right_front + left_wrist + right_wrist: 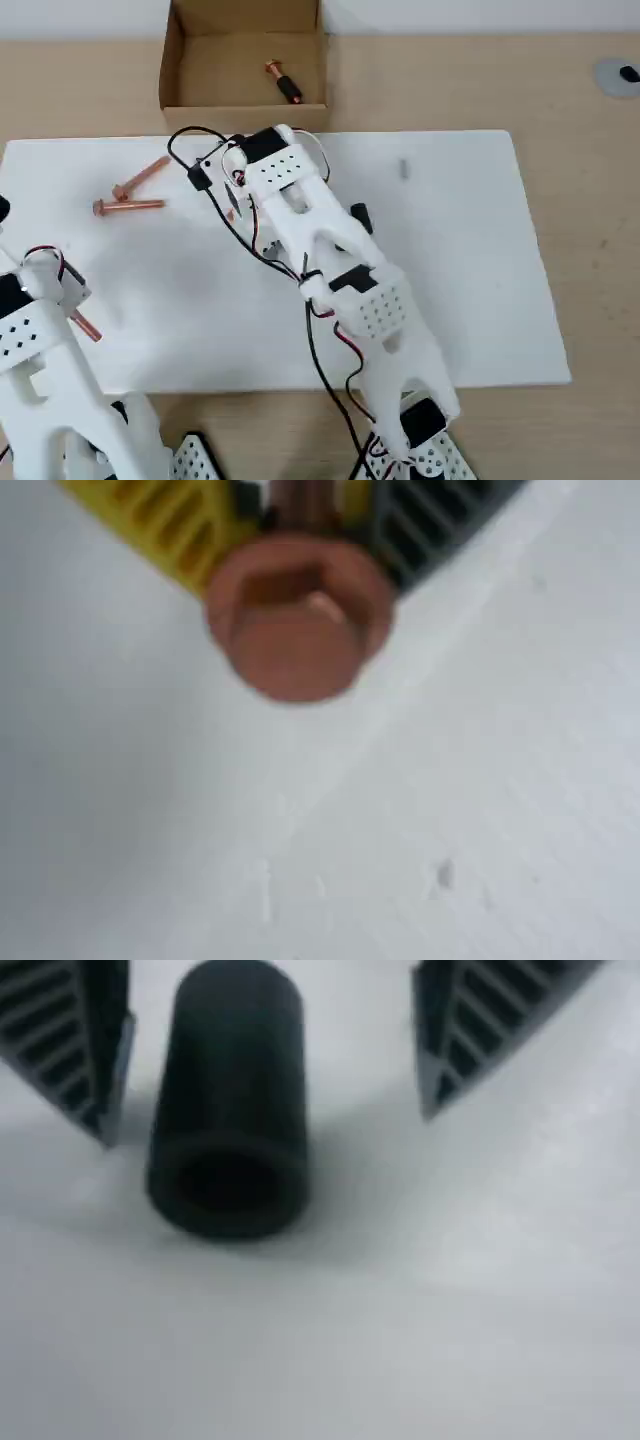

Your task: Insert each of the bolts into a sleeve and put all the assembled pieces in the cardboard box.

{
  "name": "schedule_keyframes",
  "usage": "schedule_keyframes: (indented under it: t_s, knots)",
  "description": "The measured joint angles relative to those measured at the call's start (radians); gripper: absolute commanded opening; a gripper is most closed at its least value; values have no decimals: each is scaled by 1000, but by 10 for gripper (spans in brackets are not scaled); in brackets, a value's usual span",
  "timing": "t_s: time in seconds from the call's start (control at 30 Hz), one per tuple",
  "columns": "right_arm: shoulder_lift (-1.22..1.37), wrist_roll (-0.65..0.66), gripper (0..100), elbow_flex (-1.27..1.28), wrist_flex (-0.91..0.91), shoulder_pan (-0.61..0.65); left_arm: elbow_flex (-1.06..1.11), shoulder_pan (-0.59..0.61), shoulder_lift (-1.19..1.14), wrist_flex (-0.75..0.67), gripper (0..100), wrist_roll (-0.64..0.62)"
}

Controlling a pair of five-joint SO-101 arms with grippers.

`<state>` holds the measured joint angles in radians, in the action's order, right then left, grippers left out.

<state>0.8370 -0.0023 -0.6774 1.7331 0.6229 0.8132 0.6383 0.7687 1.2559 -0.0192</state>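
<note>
My right gripper (268, 1118) stands open over the white mat, and a black sleeve (228, 1110) lies on its side between its two fingers (70, 1040), touching neither, its open end facing the camera. In the high view this gripper (238, 190) is near the mat's back left, with the sleeve hidden under the arm. My left gripper (300, 520) is shut on a copper bolt (298, 615), head outward. It is low at the mat's front left (75, 315), where the bolt (86, 326) sticks out. The cardboard box (172, 70) holds one assembled bolt and sleeve (283, 82).
Two loose copper bolts (140, 180) (128, 206) lie on the white mat (450, 250) at its back left. The right arm's body runs diagonally across the mat's middle. A grey round fitting (618, 76) sits in the table at the back right.
</note>
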Motion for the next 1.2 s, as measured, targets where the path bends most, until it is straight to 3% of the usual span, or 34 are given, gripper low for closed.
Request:
schedule_keyframes:
  t_s: [0.27, 0.43, 0.97, 1.2]
  knots:
    - [0, 54, 196, -2, 15, -2, 0, 0, 0, 0, 9, 0]
    - [0, 74, 5, -3, 25, -25, 0, 0, 0, 0, 9, 0]
    - [-18, 72, 9, -21, 38, -38, 0, 0, 0, 0, 9, 0]
    - [-391, 57, 9, -141, 40, -32, 0, 0, 0, -12, 9, 66]
